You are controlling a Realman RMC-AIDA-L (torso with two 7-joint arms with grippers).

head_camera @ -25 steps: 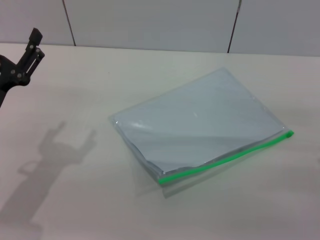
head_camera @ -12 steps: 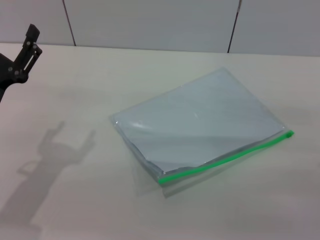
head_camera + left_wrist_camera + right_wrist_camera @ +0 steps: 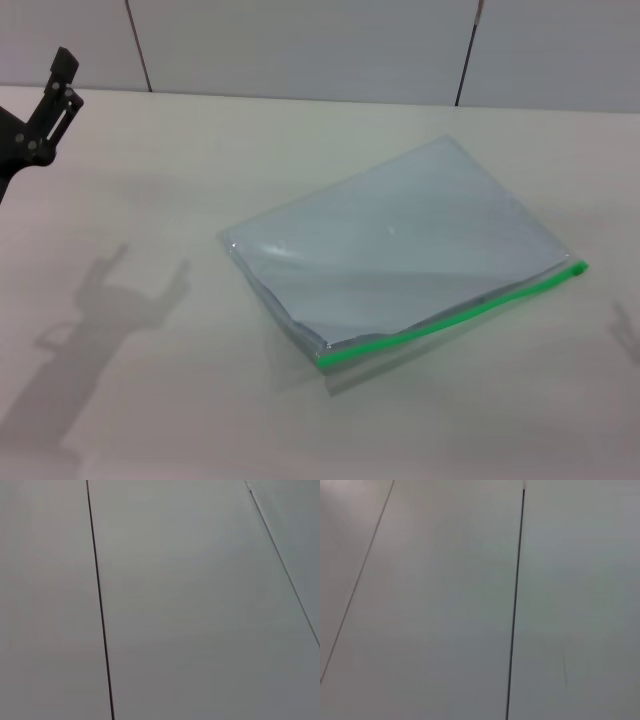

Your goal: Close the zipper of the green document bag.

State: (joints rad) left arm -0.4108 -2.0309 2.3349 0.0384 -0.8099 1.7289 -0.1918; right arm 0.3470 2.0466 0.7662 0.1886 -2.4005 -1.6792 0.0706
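Observation:
The green document bag (image 3: pixel 400 245) lies flat on the table in the head view, a translucent pale blue-grey pouch turned at an angle. Its zipper (image 3: pixel 450 315) is the bright green strip along the near long edge, running from the near left corner up to the right end. The strip ends in a slightly thicker green tip (image 3: pixel 579 268). My left gripper (image 3: pixel 50 105) hangs raised at the far left, well away from the bag. Its shadow on the table shows two fingers spread apart, with nothing between them. My right gripper is out of view.
The pale table (image 3: pixel 150 400) reaches back to a grey panelled wall (image 3: pixel 300 45). A faint shadow (image 3: pixel 628 330) falls at the table's right edge. Both wrist views show only wall panels (image 3: pixel 200 605) with dark seams (image 3: pixel 514 605).
My left gripper has barely moved. A faint shadow has appeared at the right edge of the table. The bag has not moved.

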